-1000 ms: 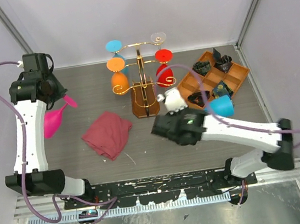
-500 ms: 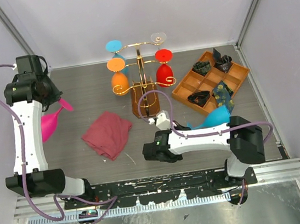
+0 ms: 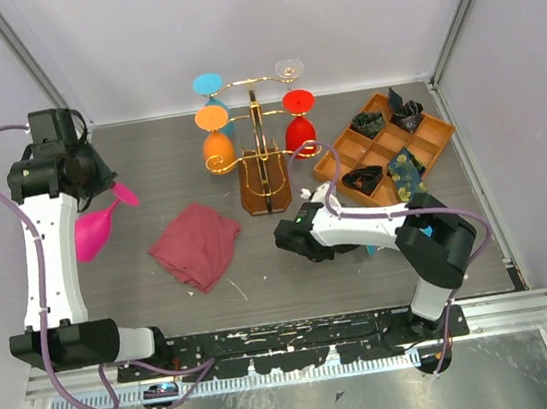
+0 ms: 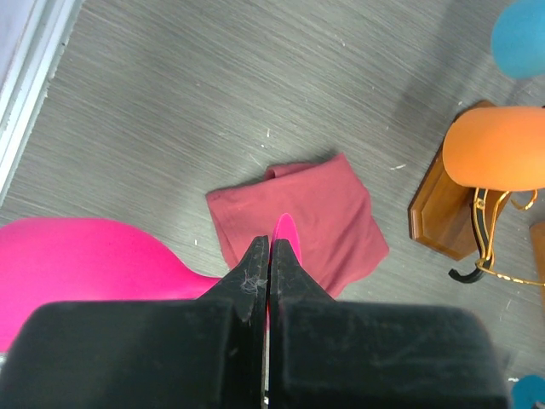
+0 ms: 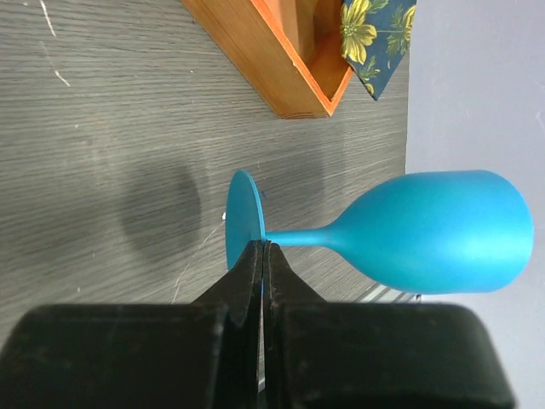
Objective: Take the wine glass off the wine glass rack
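Observation:
The wine glass rack (image 3: 261, 156) stands at the back middle on its wooden base. Orange (image 3: 215, 137), red (image 3: 299, 126), blue (image 3: 207, 86) and clear (image 3: 288, 66) glasses hang on it. My left gripper (image 3: 107, 186) is shut on the foot (image 4: 285, 233) of a pink wine glass (image 3: 94, 231), held left of the rack; its bowl (image 4: 85, 266) fills the left wrist view's lower left. My right gripper (image 5: 264, 247) is shut on the foot rim of a teal wine glass (image 5: 430, 230), held sideways above the table. In the top view my right forearm (image 3: 357, 229) hides that glass.
A maroon cloth (image 3: 196, 245) lies crumpled in front of the rack, to the right of my left gripper (image 4: 298, 221). A compartmented wooden tray (image 3: 387, 144) with dark folded cloths sits at the back right; its corner shows in the right wrist view (image 5: 289, 64). Grey walls enclose the table.
My right arm has folded in, its wrist now near the table's middle front, and the teal glass has gone from plain sight to under the forearm. The left gripper shifted slightly with the pink glass.

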{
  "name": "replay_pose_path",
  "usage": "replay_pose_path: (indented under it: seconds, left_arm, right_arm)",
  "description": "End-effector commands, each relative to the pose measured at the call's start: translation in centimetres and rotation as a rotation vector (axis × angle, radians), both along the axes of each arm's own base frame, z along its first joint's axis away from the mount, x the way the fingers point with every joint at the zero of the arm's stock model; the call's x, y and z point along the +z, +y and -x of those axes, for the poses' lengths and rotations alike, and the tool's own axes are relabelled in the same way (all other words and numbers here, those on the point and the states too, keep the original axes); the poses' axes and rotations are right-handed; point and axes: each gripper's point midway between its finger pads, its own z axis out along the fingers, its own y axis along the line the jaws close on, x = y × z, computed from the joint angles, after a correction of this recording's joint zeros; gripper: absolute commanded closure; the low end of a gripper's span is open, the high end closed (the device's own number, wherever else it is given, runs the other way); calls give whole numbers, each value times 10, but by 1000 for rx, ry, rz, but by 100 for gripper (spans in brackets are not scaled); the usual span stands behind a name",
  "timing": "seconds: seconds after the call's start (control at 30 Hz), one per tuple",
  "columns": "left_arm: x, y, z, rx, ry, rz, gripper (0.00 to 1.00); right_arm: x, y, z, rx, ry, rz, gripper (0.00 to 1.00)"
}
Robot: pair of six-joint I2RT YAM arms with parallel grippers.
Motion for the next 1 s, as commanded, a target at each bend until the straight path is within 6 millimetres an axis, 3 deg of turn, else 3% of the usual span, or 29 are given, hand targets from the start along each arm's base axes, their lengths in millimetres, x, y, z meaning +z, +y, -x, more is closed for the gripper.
replay_pose_path:
  seconds: [0.0,0.17,0.33,0.47,0.67,0.8,0.97]
  left_arm:
    - [5,-7,3,-21,-47,33,100]
    - [4,-10,6,-31,-55,49,100]
    - [0,-14,5,-39,-48,70,100]
    - [1,-19,7,-49,-60,96,100]
    - [16,-17,15,-50,-91,74,100]
    - [14,-19,14,-53,-92,85,100]
    - [7,-22,13,-57,-80,102,100]
  right_arm:
    - [-16,-4,-2,-58,50,7,100]
    - [-23,-13,-11,-121,45,-76,100]
    - [-32,1,-19,-124,69,-315,100]
    - [-29,13,-33,-112,59,-377,100]
    - [-20,3,-54,-151,-1,-452,100]
    - [-10,-2,-54,-132,-20,-462,100]
    - [-13,-2,-41,-119,20,-493,100]
